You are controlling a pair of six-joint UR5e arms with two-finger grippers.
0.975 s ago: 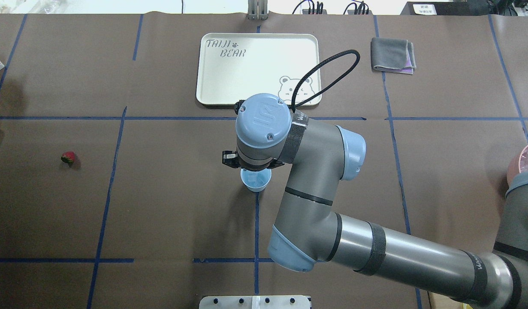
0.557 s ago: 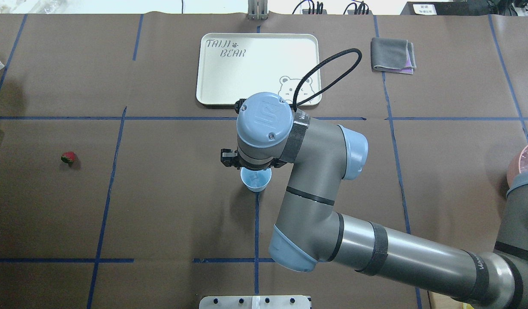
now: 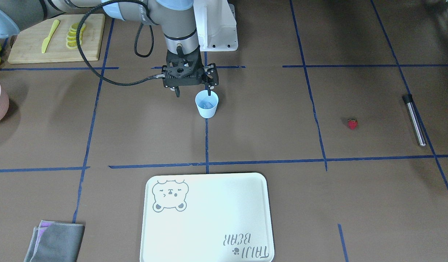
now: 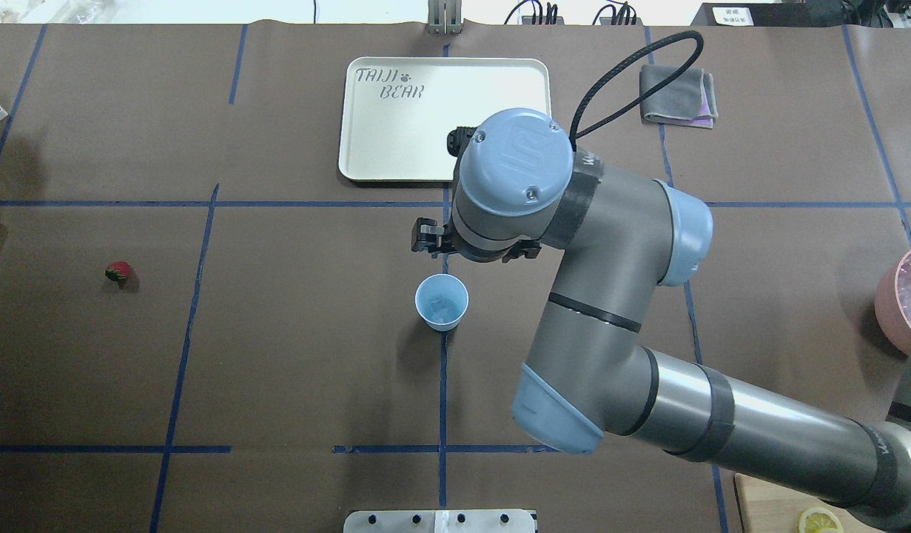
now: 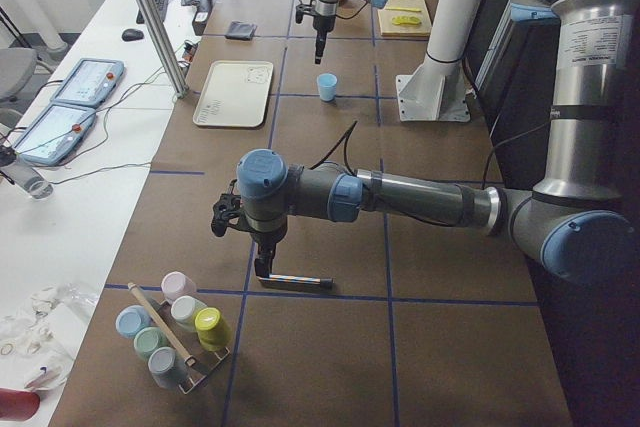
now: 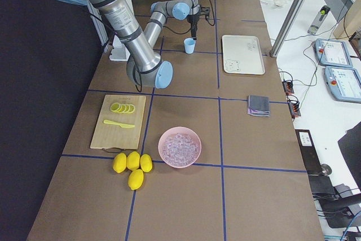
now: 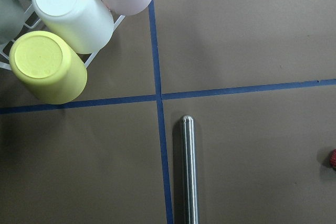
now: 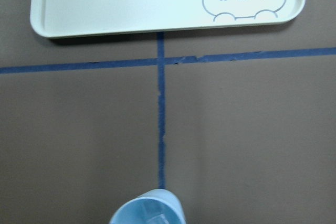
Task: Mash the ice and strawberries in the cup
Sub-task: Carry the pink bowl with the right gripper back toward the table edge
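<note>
The cup (image 4: 444,323), ice (image 4: 442,302) inside, stands mid-table with bare table (image 4: 314,348) all round; the strawberry (image 4: 118,272) lies well apart toward the robot's left. The right gripper (image 3: 193,92) hangs just tray-side of its rim, jaws spread and empty; whether the left gripper (image 5: 262,259) is spread cannot be told. The tray (image 4: 396,141) reads "TAIJI BEAR".

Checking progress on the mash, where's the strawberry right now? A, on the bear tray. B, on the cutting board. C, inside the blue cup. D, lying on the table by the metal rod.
D: the strawberry lies on the table, near the metal rod, far from the cup.
</note>
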